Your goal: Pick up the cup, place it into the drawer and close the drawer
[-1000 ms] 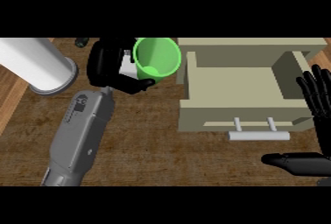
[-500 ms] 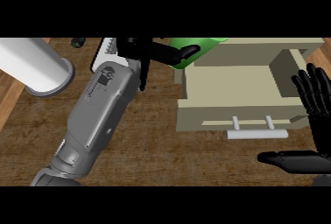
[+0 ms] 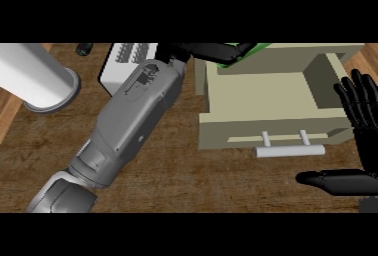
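My left forearm stretches up the middle of the head view, and its black left hand [image 3: 193,50] is curled round the green cup [image 3: 242,49] at the top edge. Only a sliver of the cup shows past the fingers, right at the far left rim of the open beige drawer [image 3: 221,134]. The drawer is pulled out, with a pale bar handle [image 3: 289,150] on its front. At the right edge my right hand [image 3: 360,120] rests open, fingers up, beside the drawer's right wall.
A large white cylinder [image 3: 38,75] lies at the left on the wooden counter. A white ribbed block [image 3: 127,64] sits under my left forearm. A small dark object [image 3: 84,48] shows at the top left.
My left arm has reached farther forward and to the right, carrying the green cup from left of the drawer to its far left rim. The right hand has stayed still.
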